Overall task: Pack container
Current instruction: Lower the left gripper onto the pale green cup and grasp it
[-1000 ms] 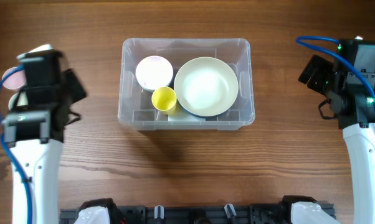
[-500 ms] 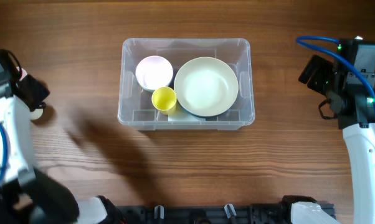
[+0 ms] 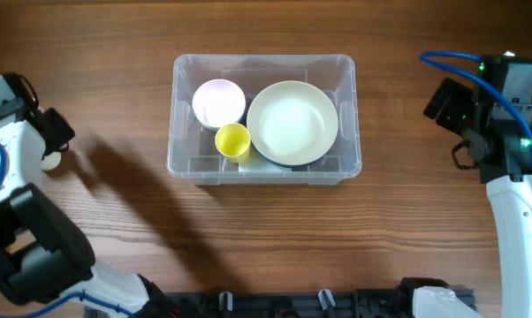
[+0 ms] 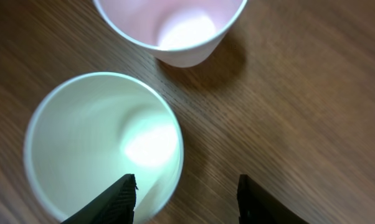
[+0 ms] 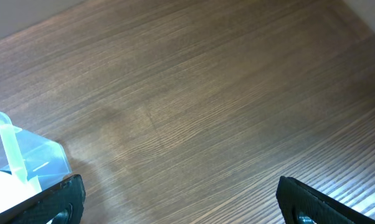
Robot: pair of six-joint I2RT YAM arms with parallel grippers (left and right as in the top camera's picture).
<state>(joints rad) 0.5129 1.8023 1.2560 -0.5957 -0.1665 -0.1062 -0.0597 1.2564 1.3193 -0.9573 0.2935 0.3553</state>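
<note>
The clear plastic container stands at the table's middle. It holds a pink-white bowl, a yellow cup and a large pale green bowl. My left gripper is open at the far left, low over two cups. One finger is over the mouth of a pale green cup and the other is outside its wall. A pink cup stands just beyond. My right gripper is open and empty over bare wood, right of the container's corner.
In the overhead view my left arm covers the cups, and only a pale edge shows. My right arm stands at the right edge. The table is brown wood.
My left arm has swung to the far left edge and dropped low over the two cups. The right arm and the container's contents have not moved.
</note>
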